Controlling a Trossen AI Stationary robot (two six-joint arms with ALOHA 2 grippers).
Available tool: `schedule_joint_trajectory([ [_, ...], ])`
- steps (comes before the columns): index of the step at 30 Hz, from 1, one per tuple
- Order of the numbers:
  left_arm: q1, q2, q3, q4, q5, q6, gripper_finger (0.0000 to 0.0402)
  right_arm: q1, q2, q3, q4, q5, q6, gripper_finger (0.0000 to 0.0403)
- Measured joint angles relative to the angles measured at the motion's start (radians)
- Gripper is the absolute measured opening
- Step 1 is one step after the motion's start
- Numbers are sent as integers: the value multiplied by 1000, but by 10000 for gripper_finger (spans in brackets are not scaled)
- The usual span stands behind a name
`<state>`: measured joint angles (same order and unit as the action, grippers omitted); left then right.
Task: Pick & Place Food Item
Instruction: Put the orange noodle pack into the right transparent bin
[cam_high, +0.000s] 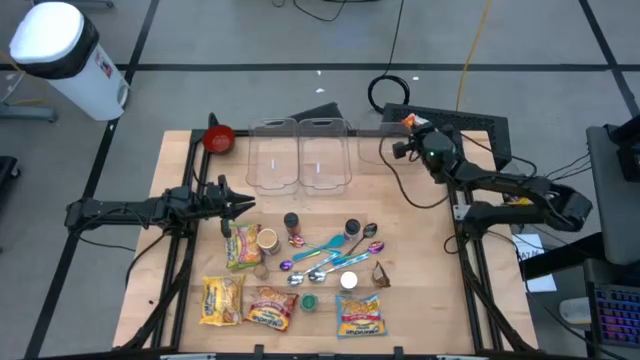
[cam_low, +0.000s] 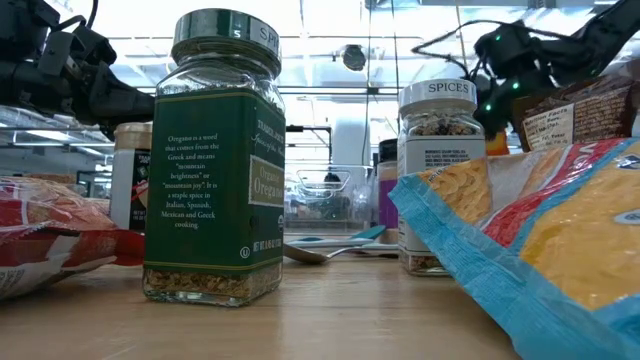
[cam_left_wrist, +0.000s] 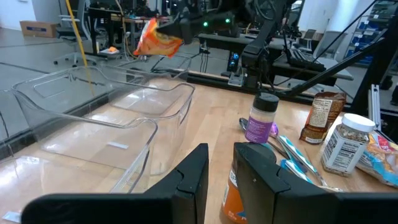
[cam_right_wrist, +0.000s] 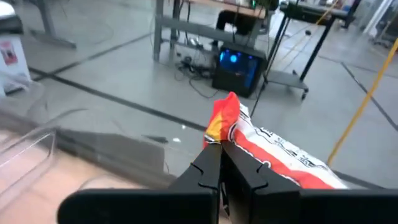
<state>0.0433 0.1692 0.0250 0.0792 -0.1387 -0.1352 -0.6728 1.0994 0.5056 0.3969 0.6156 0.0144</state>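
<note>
1. Snack packet (cam_right_wrist: 261, 146) hangs pinched in the right gripper (cam_right_wrist: 221, 163), above the table's (cam_high: 420, 260) far right corner, its long axis running away from the closed fingertips.
2. Left gripper (cam_high: 246, 205) hovers near the left edge, its fingers slightly parted, holding nothing.

I saw an oregano jar (cam_low: 211, 160) up close, a spice jar (cam_low: 435, 175) and yellow snack bags (cam_low: 560, 235) alongside.

The green jar (cam_low: 211, 160) reads "Oregano"; the clear jar's lid (cam_low: 435, 93) reads "SPICES".
</note>
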Motion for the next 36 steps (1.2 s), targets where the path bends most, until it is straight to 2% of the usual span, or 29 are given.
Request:
schedule_joint_trajectory([
  [4,0,0,0,0,0,0,81,0,16,0,26,-49,32,0],
  [11,0,0,0,0,0,0,81,-4,29,4,132,-241,58,0],
  [15,0,0,0,0,0,0,81,-16,91,61,110,-307,103,0],
  [20,0,0,0,0,0,0,81,-21,215,155,25,-334,109,0],
  [27,0,0,0,0,0,0,81,-20,368,213,45,-416,133,0],
  [36,0,0,0,0,0,0,81,-17,459,275,60,-489,143,0],
])
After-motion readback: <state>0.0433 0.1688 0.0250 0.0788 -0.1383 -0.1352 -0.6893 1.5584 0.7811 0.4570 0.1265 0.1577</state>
